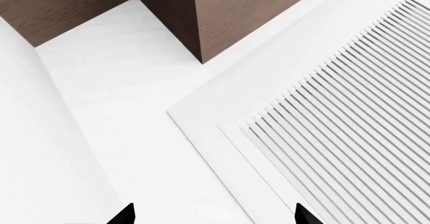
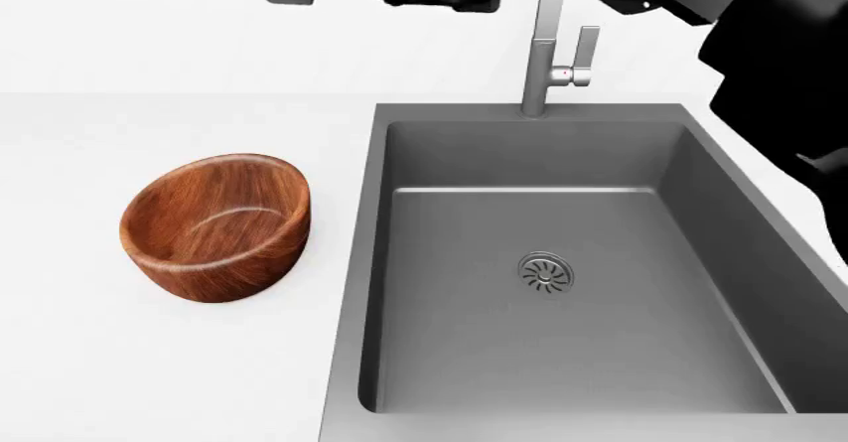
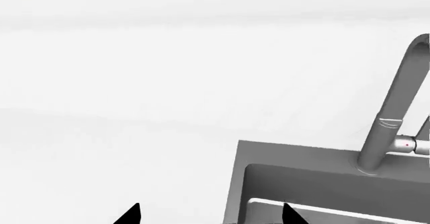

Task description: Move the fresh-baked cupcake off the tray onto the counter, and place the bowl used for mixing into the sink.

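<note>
From your head camera you see one bowl [image 2: 216, 227], reddish-brown wood, resting tilted on the white counter [image 2: 159, 363] at about nine o'clock, just beside the left rim of the one sink [image 2: 438, 363] but not touching it. The dark grey basin fills the right of the view, with one round drain [image 2: 545, 272] near its middle and one steel faucet [image 2: 546, 50] at twelve o'clock. No cupcake or tray appears in any view. Your right gripper [image 3: 209, 215] hangs released above the counter near the sink's back corner, two black fingertips [image 3: 130, 215] spread apart and holding nothing. Your left gripper [image 1: 213, 216] is likewise released and empty, over a white surface with one slatted panel [image 1: 349, 133], possibly a vent, and brown wood cabinets [image 1: 248, 12].
</note>
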